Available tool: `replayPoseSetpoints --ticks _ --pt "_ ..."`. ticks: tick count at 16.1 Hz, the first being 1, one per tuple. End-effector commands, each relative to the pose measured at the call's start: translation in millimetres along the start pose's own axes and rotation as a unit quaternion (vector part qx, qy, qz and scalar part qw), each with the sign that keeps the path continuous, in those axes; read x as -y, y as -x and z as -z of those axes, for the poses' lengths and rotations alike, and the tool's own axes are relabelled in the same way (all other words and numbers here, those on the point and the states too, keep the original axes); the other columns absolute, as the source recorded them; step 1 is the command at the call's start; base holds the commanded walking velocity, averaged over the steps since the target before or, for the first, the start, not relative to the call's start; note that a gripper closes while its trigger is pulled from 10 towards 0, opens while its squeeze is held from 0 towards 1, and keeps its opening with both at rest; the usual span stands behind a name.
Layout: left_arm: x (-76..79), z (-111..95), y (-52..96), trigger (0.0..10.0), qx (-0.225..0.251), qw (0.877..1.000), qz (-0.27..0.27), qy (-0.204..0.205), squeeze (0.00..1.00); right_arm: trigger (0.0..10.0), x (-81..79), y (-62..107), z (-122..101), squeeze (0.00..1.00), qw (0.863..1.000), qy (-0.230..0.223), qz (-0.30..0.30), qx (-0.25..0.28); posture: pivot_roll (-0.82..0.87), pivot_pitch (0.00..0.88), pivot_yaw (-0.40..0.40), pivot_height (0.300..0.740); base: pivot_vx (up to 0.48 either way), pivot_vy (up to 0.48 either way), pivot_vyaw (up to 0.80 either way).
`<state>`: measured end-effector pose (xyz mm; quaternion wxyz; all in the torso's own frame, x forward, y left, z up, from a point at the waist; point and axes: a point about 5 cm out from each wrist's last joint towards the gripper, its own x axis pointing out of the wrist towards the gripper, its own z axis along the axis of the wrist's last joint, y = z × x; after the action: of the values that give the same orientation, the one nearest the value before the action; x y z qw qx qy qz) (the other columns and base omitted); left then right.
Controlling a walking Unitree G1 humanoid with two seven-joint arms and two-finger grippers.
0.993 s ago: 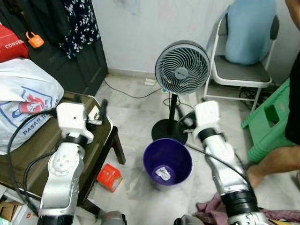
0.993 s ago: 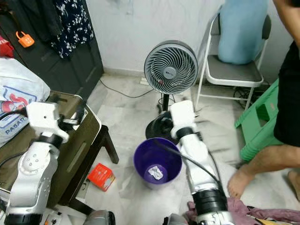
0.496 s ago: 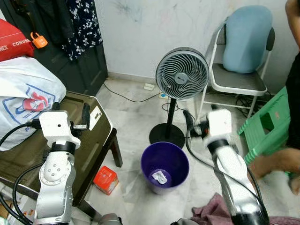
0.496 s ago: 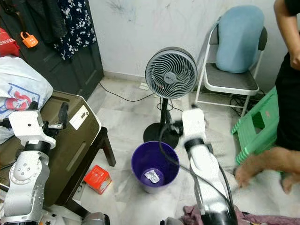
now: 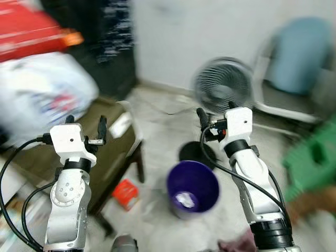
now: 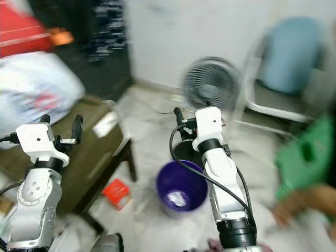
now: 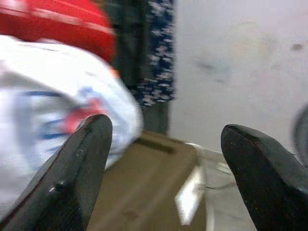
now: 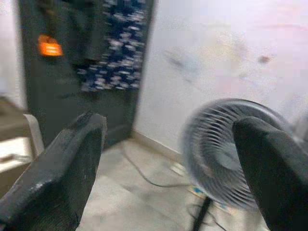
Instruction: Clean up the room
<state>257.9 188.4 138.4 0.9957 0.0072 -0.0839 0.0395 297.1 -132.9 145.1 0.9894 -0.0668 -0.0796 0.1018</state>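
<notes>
Both views are blurred by motion. A purple bin (image 5: 192, 186) stands on the pale floor with a crumpled white paper (image 5: 182, 199) inside. A small red box (image 5: 126, 193) lies on the floor beside the brown table (image 5: 113, 149). My left gripper (image 5: 86, 126) is raised over the table's near corner, open and empty; the left wrist view shows its fingers (image 7: 77, 178) spread wide. My right gripper (image 5: 215, 116) is held up above the bin, in front of the fan (image 5: 222, 84), open with nothing between its fingers (image 8: 57, 178).
A white plastic bag (image 5: 47, 89) and a red bag (image 5: 26, 31) sit on the table. A folding chair with a blue cushion (image 5: 296, 58), a green stool (image 5: 315, 152) and a person's foot (image 5: 310, 202) are at the right. Cloth (image 5: 239, 245) lies by my feet.
The whole picture has swung and blurred, so the camera is turning left. Both arms stay raised with fingers open; the right gripper now sits a little higher, in front of the fan.
</notes>
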Motion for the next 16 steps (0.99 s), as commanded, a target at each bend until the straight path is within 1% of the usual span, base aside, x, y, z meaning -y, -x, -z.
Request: replayPoseSetpoints --ticks 1,3,5,6,8,11,12,14,16 --pt "2.2 0 -3.3 10.0 -0.001 1.000 0.001 0.006 0.00 10.0 -1.9 -1.6 1 0.00 1.000 -0.002 -0.002 -0.007 0.01 0.000 0.008 0.740 0.000 0.000 0.80" --pt "3.7 -1 -5.1 10.0 -0.002 1.000 0.009 0.009 0.00 10.0 -5.1 -2.4 0 0.00 1.000 0.009 -0.010 -0.005 0.00 0.000 0.011 0.740 0.000 0.000 0.80" --pt "7.3 0 -5.6 10.0 -0.001 1.000 0.015 0.004 0.00 10.0 -4.6 -6.1 0 0.00 1.000 -0.004 -0.002 -0.004 0.00 0.000 0.015 0.740 0.000 0.000 0.80" --pt "7.5 -1 -5.4 10.0 0.002 1.000 0.010 -0.007 0.00 10.0 -5.2 -7.2 0 0.00 1.000 -0.009 0.003 -0.004 0.01 0.000 0.017 0.740 0.000 0.000 0.80" --pt "6.2 1 -3.8 10.0 -0.001 1.000 -0.003 -0.009 0.00 10.0 -10.4 -6.8 1 0.00 1.000 -0.015 0.003 -0.004 0.01 0.000 0.020 0.740 0.000 0.000 0.80" --pt "4.6 3 1.0 10.0 -0.007 1.000 -0.009 -0.012 0.00 10.0 -13.2 -4.2 3 0.00 1.000 -0.018 -0.001 -0.008 0.02 0.000 0.018 0.740 0.000 0.000 0.80" --pt "4.1 6 4.5 10.0 -0.012 1.000 -0.020 -0.013 0.00 10.0 -12.7 -2.6 7 0.00 1.000 -0.020 -0.001 -0.015 0.03 0.000 0.015 0.740 0.000 0.000 0.80" --pt "7.7 9 11.1 10.0 -0.024 0.999 -0.029 -0.028 0.00 10.0 -12.9 1.4 11 0.00 0.999 -0.023 -0.001 -0.023 0.03 0.000 0.016 0.740 0.000 0.000 0.80" --pt "11.7 12 13.1 10.0 -0.035 0.999 -0.021 -0.020 0.00 10.0 -16.3 1.9 13 0.00 0.999 -0.024 -0.008 -0.027 0.04 0.000 0.011 0.740 0.000 0.000 0.80"
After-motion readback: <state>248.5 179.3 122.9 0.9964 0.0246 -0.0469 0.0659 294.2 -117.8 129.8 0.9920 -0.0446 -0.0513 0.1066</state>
